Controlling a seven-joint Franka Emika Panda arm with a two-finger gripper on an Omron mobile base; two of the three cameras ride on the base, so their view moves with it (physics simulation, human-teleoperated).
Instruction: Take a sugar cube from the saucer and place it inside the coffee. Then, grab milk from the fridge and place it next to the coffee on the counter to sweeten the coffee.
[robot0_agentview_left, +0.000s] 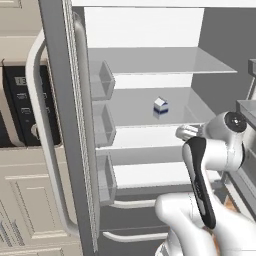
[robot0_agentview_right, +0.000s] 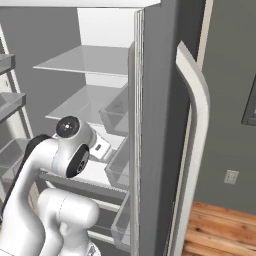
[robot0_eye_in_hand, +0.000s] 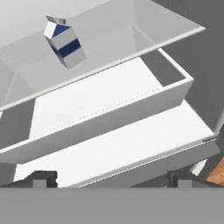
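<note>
The fridge (robot0_agentview_left: 56, 100) stands with both doors open, its white shelves bare but for the milk (robot0_agentview_left: 160, 105), a small white carton with a blue band, upright on the middle glass shelf. In the hand view the milk (robot0_eye_in_hand: 64, 40) appears tilted at the upper left, well beyond my gripper (robot0_eye_in_hand: 113, 179). The gripper is open, its two dark tips wide apart with nothing between them. It points over a white drawer (robot0_eye_in_hand: 109, 113) below the milk's shelf. My hand (robot0_agentview_left: 187, 132) hovers in front of the lower shelves. The saucer, the coffee and the counter are out of view.
The left door (robot0_agentview_left: 75, 150) carries clear bins (robot0_agentview_left: 102, 80) and a long curved handle (robot0_agentview_left: 42, 140). Beside it are a black microwave (robot0_agentview_left: 22, 105) and cream cabinets (robot0_agentview_left: 30, 200). The right door (robot0_agentview_right: 155, 125) flanks my arm; wood floor (robot0_agentview_right: 220, 230) lies beyond.
</note>
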